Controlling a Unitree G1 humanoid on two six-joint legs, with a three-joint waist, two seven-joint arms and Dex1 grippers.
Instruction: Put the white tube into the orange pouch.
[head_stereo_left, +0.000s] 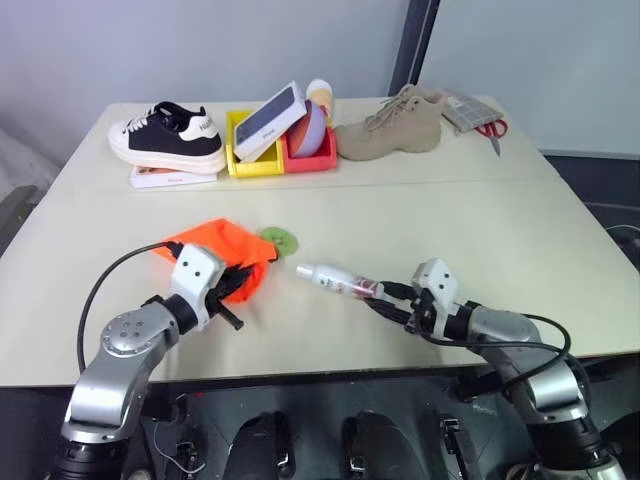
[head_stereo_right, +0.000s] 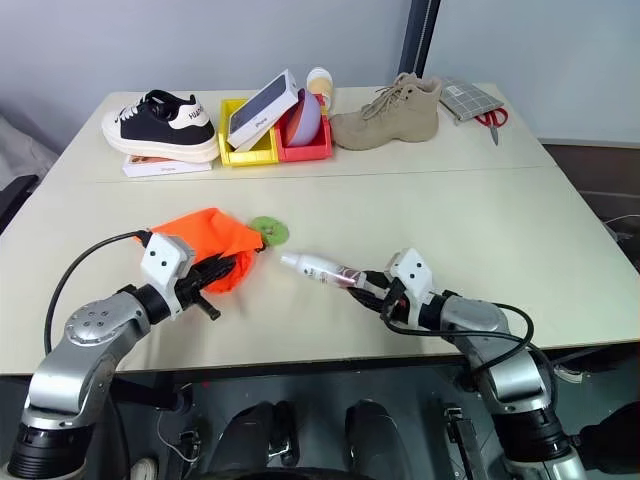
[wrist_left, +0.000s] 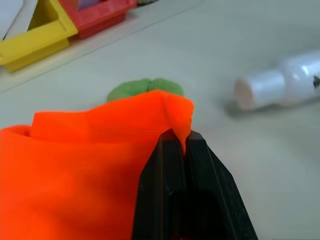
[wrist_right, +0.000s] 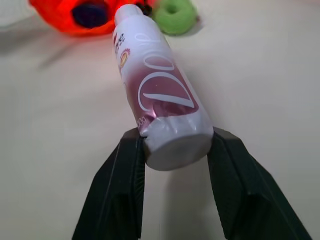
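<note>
1. Nearest the counter's (head_stereo_left: 480, 225) front edge, at about five o'clock, the right gripper (wrist_right: 175, 150) has its two black wedge-shaped fingers (wrist_right: 120, 185) clamped on the flat base of the white tube (head_stereo_left: 335, 279). The arm reaches in low, bent at the elbow, pointing toward the counter's middle.
2. The white tube is slim, glossy plastic with a pink label and a white cap. It lies nearly level just above the counter, its cap end aimed toward ten o'clock at the orange pouch (head_stereo_left: 225, 250), near it but not touching.
3. At about seven o'clock, the left gripper (wrist_left: 182, 145) has its black fingers pressed together on a fold of the pouch's rim, pinching the cloth. This arm also comes in low, pointing toward the middle.
4. The orange pouch is soft, bright, crumpled fabric lying on the pale smooth counter. In the right wrist view its mouth looks open, dark inside. A round green disc (head_stereo_left: 282, 238) lies just beside it, on the side nearest the tube.
5. Along the far edge, from ten to one o'clock: a black-and-white sneaker (head_stereo_left: 168, 137) on a flat box; a yellow bin (head_stereo_left: 250, 160) and a red bin (head_stereo_left: 310, 160), touching, holding a tilted white box and a purple bowl; a tan suede boot (head_stereo_left: 395, 125); and red-handled scissors (head_stereo_left: 493, 130) beside a grey checked cloth.
</note>
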